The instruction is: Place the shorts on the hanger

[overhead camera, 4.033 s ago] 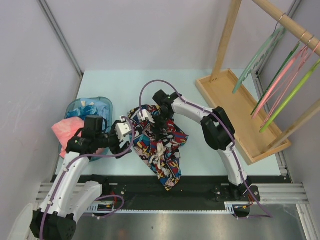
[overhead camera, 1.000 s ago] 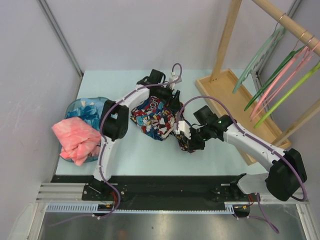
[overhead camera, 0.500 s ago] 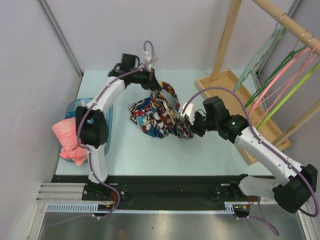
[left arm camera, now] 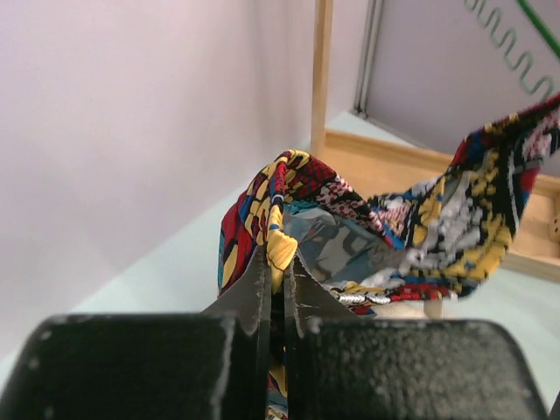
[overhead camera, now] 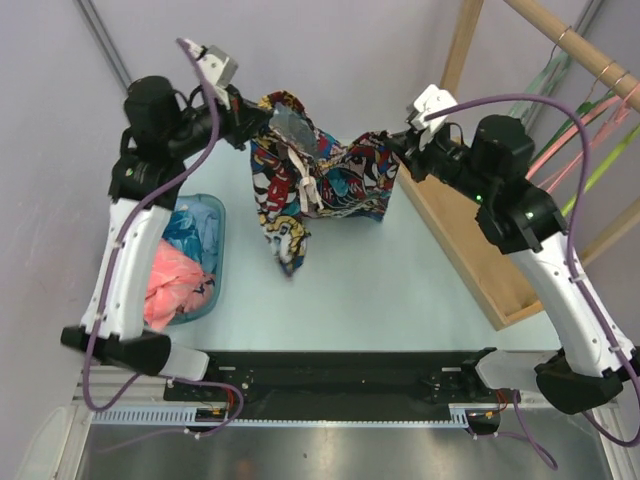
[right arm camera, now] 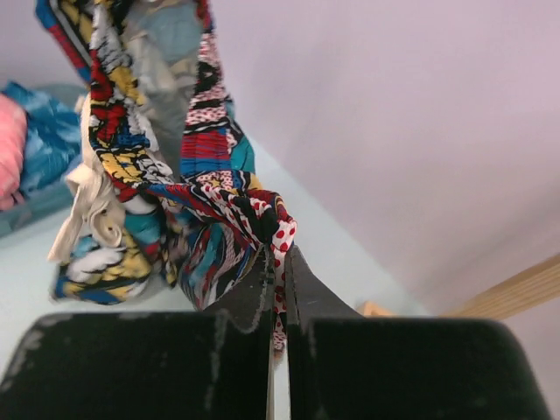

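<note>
The comic-print shorts [overhead camera: 325, 185] hang in the air above the table, stretched between both grippers. My left gripper [overhead camera: 258, 122] is shut on a yellow bunched bit of the shorts' [left arm camera: 420, 219] edge at the upper left; the left wrist view shows my left gripper [left arm camera: 280, 254] pinching it. My right gripper [overhead camera: 396, 146] is shut on the opposite edge, and the right wrist view shows my right gripper [right arm camera: 280, 249] clamped on red-dotted fabric of the shorts [right arm camera: 175, 166]. One leg droops toward the table. The lime hanger [overhead camera: 615, 155] hangs on the rod at the far right, partly hidden behind my right arm.
A blue basket [overhead camera: 203, 215] with pink cloth [overhead camera: 175, 290] sits at the left. The wooden rack's base tray [overhead camera: 450, 235] and post [overhead camera: 462, 40] stand to the right, close behind my right gripper. Its rod [overhead camera: 575, 40] carries teal and pink hangers.
My left gripper has shut on the shorts' edge. Both arms have lifted the shorts off the table and drawn them apart.
</note>
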Motion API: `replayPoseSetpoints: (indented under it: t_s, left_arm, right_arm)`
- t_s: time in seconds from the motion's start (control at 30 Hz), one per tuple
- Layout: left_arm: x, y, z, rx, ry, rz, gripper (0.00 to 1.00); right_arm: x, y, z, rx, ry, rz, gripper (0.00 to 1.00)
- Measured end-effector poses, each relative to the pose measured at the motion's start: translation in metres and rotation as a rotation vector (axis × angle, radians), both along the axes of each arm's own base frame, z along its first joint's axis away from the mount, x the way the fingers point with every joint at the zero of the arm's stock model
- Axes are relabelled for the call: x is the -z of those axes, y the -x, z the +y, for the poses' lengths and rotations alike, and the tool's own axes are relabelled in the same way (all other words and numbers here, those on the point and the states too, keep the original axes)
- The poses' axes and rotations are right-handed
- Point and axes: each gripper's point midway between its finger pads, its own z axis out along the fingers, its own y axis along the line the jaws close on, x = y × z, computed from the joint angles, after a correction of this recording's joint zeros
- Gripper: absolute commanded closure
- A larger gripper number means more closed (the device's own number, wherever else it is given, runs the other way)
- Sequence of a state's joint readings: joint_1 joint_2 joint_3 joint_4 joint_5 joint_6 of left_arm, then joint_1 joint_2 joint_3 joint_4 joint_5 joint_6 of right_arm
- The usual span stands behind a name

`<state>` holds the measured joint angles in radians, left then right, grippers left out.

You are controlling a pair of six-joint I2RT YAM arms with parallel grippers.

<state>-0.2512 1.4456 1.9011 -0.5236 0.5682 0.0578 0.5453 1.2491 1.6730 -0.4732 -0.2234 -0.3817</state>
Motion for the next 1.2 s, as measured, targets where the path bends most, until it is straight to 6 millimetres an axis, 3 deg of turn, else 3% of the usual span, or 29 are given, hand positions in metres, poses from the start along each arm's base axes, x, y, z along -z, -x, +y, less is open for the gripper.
replayPoseSetpoints:
  t_s: [0.1, 0.33, 0.43, 0.53, 0.6, 0.7, 0.73, 0.77, 0.83, 0.87, 0.93, 1.03, 1.13, 1.17, 1.2]
  left_arm:
    - [-0.028, 0.034, 0.013, -0.026, 0.023, -0.088, 1.00]
    - [-0.081, 0.112, 0.036, -0.053, 0.079, -0.259, 1.00]
    - [-0.089, 0.134, 0.041, -0.053, 0.094, -0.278, 1.00]
    - [-0.078, 0.135, 0.041, -0.061, 0.092, -0.240, 1.00]
    - [-0.053, 0.119, 0.041, -0.090, 0.075, -0.169, 1.00]
    - [0.015, 0.088, 0.038, -0.128, 0.018, 0.005, 0.99]
    - [0.049, 0.074, 0.037, -0.150, -0.011, 0.077, 0.97]
    - [0.087, 0.063, 0.037, -0.170, -0.045, 0.159, 0.96]
    - [0.145, 0.049, 0.038, -0.196, -0.100, 0.283, 0.92]
    - [0.177, 0.045, 0.038, -0.201, -0.132, 0.349, 0.87]
    - [0.241, 0.047, 0.040, -0.198, -0.198, 0.460, 0.84]
    - [0.306, 0.068, 0.044, -0.156, -0.274, 0.540, 0.74]
    - [0.338, 0.088, 0.048, -0.096, -0.338, 0.538, 0.61]
    - [0.344, 0.093, 0.049, -0.080, -0.358, 0.533, 0.42]
    - [0.349, 0.098, 0.051, -0.057, -0.383, 0.523, 0.33]
  right_arm:
    - [-0.034, 0.017, -0.007, -0.007, -0.040, -0.056, 1.00]
    - [-0.087, 0.061, -0.022, -0.052, -0.095, -0.147, 1.00]
    - [-0.093, 0.064, -0.021, -0.060, -0.103, -0.161, 1.00]
    - [-0.084, 0.051, -0.016, -0.049, -0.095, -0.141, 1.00]
    - [-0.063, 0.036, -0.012, -0.026, -0.072, -0.105, 1.00]
    - [-0.008, 0.006, -0.003, 0.011, -0.003, -0.016, 1.00]
    - [0.020, -0.004, 0.000, 0.020, 0.036, 0.030, 1.00]
    - [0.062, -0.015, 0.004, 0.028, 0.093, 0.099, 1.00]
    - [0.108, -0.022, 0.005, 0.033, 0.161, 0.176, 1.00]
    - [0.143, -0.026, 0.005, 0.030, 0.211, 0.239, 1.00]
    - [0.191, -0.029, 0.001, 0.027, 0.280, 0.323, 1.00]
    - [0.234, -0.022, -0.003, -0.019, 0.346, 0.397, 1.00]
    - [0.256, -0.002, 0.003, -0.123, 0.392, 0.425, 1.00]
    - [0.261, 0.004, 0.005, -0.154, 0.407, 0.428, 1.00]
    - [0.268, 0.013, 0.008, -0.195, 0.426, 0.431, 1.00]
